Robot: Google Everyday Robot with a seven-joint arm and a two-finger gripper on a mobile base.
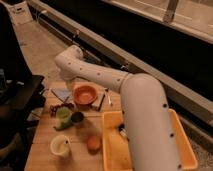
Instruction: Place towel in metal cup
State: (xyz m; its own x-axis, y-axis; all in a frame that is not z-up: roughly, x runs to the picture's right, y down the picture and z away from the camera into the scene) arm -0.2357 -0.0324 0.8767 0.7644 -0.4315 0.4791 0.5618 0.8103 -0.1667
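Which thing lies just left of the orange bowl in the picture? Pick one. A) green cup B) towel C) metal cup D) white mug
B: the towel lies flat on the table beside the orange bowl's left side, with the gripper hanging well above it.

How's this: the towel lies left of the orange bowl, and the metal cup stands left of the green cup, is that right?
Not quite. The camera view shows the metal cup just right of the green cup, not left of it. The towel does lie left of the orange bowl, and the gripper seems to hang well above the towel.
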